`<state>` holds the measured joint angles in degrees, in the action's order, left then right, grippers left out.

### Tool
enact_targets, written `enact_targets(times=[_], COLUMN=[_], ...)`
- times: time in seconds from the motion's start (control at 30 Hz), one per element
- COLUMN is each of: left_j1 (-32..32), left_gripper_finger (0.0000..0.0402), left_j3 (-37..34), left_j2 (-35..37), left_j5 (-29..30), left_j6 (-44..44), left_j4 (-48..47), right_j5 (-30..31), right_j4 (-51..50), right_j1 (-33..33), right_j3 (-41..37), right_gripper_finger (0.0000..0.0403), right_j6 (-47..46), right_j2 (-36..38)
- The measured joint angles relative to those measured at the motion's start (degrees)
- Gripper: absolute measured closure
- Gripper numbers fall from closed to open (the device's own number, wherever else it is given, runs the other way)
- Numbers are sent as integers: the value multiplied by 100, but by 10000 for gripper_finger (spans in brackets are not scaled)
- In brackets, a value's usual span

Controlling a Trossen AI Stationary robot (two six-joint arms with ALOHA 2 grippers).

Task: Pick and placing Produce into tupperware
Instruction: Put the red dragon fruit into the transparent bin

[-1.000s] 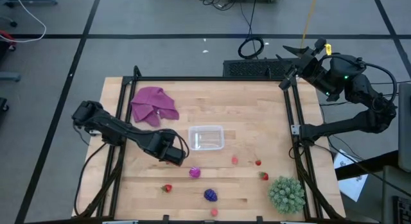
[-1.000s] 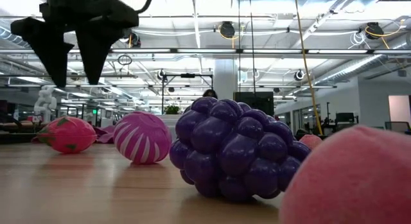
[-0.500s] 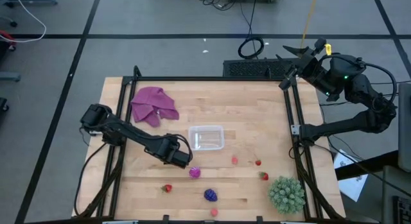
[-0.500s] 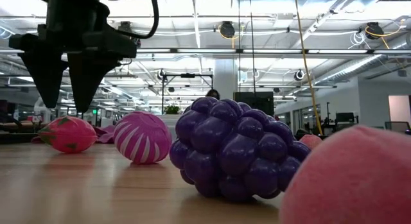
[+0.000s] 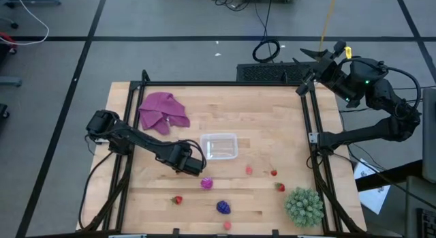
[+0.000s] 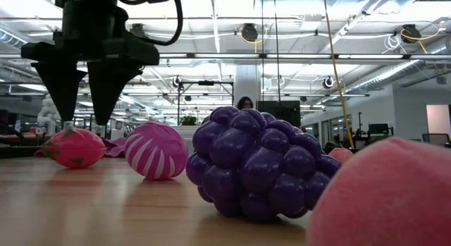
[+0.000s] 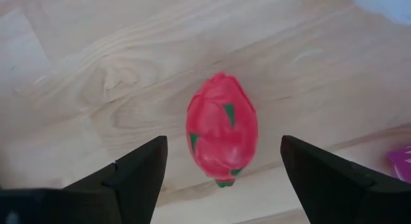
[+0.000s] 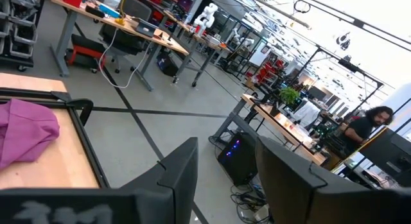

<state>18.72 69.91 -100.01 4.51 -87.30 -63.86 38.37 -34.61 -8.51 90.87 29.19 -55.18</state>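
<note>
The left claw (image 7: 221,169) hangs above the bench (image 5: 272,125) with its two fingers (image 7: 131,169) spread apart and gripping nothing. In the left wrist view a red strawberry-like fruit (image 7: 221,135) with green flecks lies on the wood in the gap between the fingers, touching neither. From above, this left claw (image 5: 193,166) sits just left of the clear tub (image 5: 219,146), near its near-left corner, and the red fruit (image 5: 178,200) lies on the bench nearer the front edge. The striped magenta fruit (image 5: 206,183) rests just right of the claw, and the dark purple berry (image 5: 223,207) lies nearer still, with a pale pink fruit (image 5: 227,225) at the front edge. Three small red and pink pieces (image 5: 274,173) are scattered to the right of the tub, which holds no fruit. A green spiky plant (image 5: 304,206) stands at the near-right corner, and a purple cloth (image 5: 162,112) lies at the far left.

The right claw (image 5: 319,55) waits off the far-right corner of the bench, its fingers (image 8: 176,169) apart and empty.
</note>
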Motion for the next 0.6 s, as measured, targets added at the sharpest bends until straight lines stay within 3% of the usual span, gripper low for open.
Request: enact_targets(times=[0.6], left_j1=[-26], left_gripper_finger=[91], left_j3=[0], left_j2=[-584], left_j5=[-153], left_j6=[176], left_j4=[53], right_j5=[-2], right_j4=[-85], right_j1=[0], right_j3=[0], right_gripper_finger=[254], right_j6=[0], right_j2=[-2])
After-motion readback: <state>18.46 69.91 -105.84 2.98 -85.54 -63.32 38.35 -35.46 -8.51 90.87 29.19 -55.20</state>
